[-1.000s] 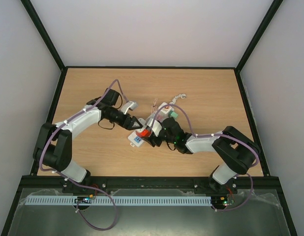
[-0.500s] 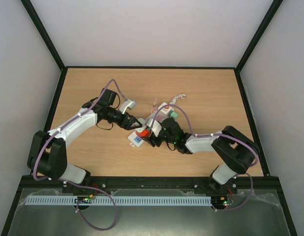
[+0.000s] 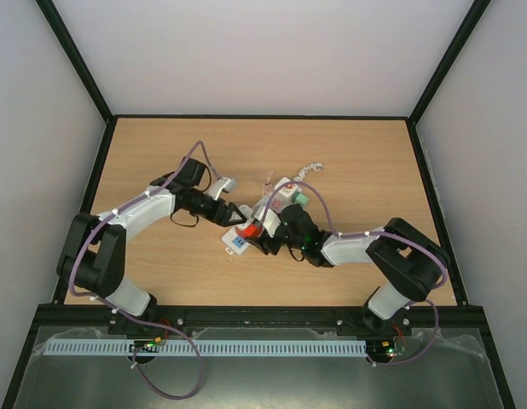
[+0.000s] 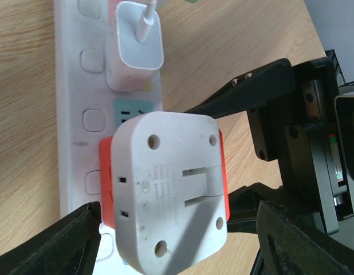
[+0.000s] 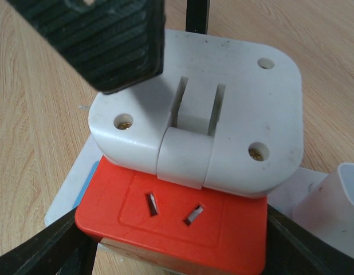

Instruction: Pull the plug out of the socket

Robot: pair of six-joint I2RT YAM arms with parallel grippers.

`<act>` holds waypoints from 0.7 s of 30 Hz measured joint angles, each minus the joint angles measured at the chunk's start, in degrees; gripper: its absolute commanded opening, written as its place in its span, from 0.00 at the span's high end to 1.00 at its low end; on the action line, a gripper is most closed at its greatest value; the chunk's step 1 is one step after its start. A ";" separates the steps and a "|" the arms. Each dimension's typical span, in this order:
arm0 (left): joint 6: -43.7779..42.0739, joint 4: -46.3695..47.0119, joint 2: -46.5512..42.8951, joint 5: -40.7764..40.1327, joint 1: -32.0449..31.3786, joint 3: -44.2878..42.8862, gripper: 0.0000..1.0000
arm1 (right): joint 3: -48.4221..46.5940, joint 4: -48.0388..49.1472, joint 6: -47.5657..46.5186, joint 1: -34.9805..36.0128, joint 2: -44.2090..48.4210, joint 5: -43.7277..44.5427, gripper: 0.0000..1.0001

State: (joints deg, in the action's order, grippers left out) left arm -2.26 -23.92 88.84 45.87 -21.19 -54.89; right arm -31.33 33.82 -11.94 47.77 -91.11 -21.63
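The socket [image 3: 234,246], a long white power strip, lies slantwise mid-table. The plug [image 3: 246,229], a block with a red base and a white cap, stands in it near its near end. In the left wrist view the plug [image 4: 165,183] sits between the wide-open fingers of my left gripper [image 4: 177,246], above the socket [image 4: 71,114]. In the right wrist view my right gripper [image 5: 174,246] has a finger against each side of the plug's red base [image 5: 177,217]. My left gripper [image 3: 235,216] is left of the plug and my right gripper [image 3: 262,236] is right of it.
A white USB charger [image 4: 134,48] is plugged in farther along the strip. A green-and-white piece [image 3: 299,198] sits at the strip's far end, with a thin white cable [image 3: 310,168] beyond it. A left finger pad [image 5: 108,40] hangs over the plug's cap.
My left arm swung its elbow out and back again, and its gripper stayed beside the plug. The right arm, plug and strip have not moved.
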 measured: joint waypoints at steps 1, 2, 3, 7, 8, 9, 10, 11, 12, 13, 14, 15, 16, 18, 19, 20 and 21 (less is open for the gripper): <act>0.00 -0.02 0.22 0.46 -0.09 0.00 0.27 | 0.02 0.04 0.00 0.00 0.00 -0.02 0.32; 0.04 -0.02 0.31 0.98 -0.17 0.00 0.28 | 0.02 0.07 0.00 0.00 0.00 -0.02 0.32; 0.11 -0.02 0.31 1.57 -0.17 0.00 0.30 | 0.02 0.09 0.00 0.00 0.00 -0.02 0.32; 0.15 0.00 0.20 3.45 -0.15 -0.02 0.33 | 0.15 0.35 0.02 0.00 0.00 -0.07 0.32; 0.13 -0.02 -0.04 3.61 -0.17 -0.02 0.34 | 0.17 0.37 0.02 0.00 -0.02 -0.07 0.31; 0.15 0.00 -0.42 3.67 -0.24 0.00 0.35 | 0.22 0.42 0.02 0.00 -0.02 -0.07 0.31; 0.13 0.04 -0.92 3.67 -0.31 0.11 0.36 | 0.28 0.57 0.07 0.00 -0.02 -0.11 0.31; 0.15 0.09 -1.62 3.69 -0.39 0.31 0.37 | 0.35 0.70 0.11 0.00 -0.02 -0.13 0.31; 0.07 0.28 -2.40 3.69 -0.48 0.59 0.38 | 0.37 0.76 0.17 0.00 -0.07 -0.15 0.30; 0.04 0.42 -3.28 3.72 -0.63 0.90 0.38 | 0.37 0.81 0.20 0.00 -0.11 -0.17 0.30; -0.04 0.48 -3.96 3.78 -0.79 1.07 0.39 | 0.37 0.83 0.22 0.00 -0.20 -0.20 0.30; -0.04 0.55 -4.48 3.78 -1.01 1.22 0.40 | 0.39 0.85 0.26 0.00 -0.28 -0.20 0.29; -0.09 0.50 -4.87 3.72 -1.25 1.31 0.41 | 0.39 0.85 0.31 0.00 -0.37 -0.20 0.28; -0.13 0.52 -5.42 3.30 -1.95 1.33 0.45 | 0.42 0.85 0.44 0.00 -0.42 -0.17 0.25; -0.20 0.48 -5.55 2.71 -2.34 1.33 0.47 | 0.44 0.90 0.50 0.00 -0.42 -0.17 0.23; -0.33 0.46 -5.77 1.66 -2.95 1.33 0.48 | 0.44 0.94 0.59 0.00 -0.42 -0.17 0.22; -0.50 0.39 -6.03 0.22 -3.74 1.33 0.50 | 0.48 1.01 0.59 0.00 -0.42 -0.15 0.21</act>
State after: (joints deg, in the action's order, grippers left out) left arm -2.76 -23.53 82.81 46.09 -24.93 -53.56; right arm -30.85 34.83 -11.35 47.77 -91.53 -21.78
